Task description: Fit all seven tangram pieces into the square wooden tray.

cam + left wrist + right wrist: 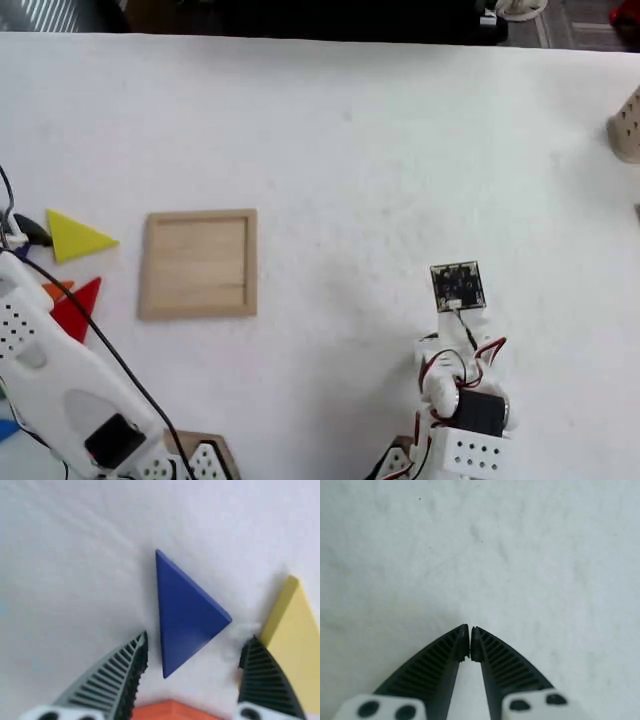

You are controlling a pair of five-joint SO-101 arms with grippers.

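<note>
Shows the left claw (195, 641) spread wide and empty, low over the desk (75, 555), with the blue triangle (185, 612) flat between its tips and reaching ahead, long edge in line with the claw; closing would likely pinch its short width. Puts the yellow triangle (295, 630) just beside one tip and the tray (200, 214) well apart. Shows the right claw (470, 630) closed on nothing.

Main surface: table (400, 130), white, faintly textured covering, spans nearly whole high view; far edge straight along top. Beyond far edge: dark strip (300, 15), detail not discernible. Top left corner: pale slatted patch (45, 12). Top right: grey floor (580, 28), white rounded object (520, 8), red object (628, 14) cut by frame. Right side of table: beige perforated object (627, 128). Light: even, shadows soft.
</note>
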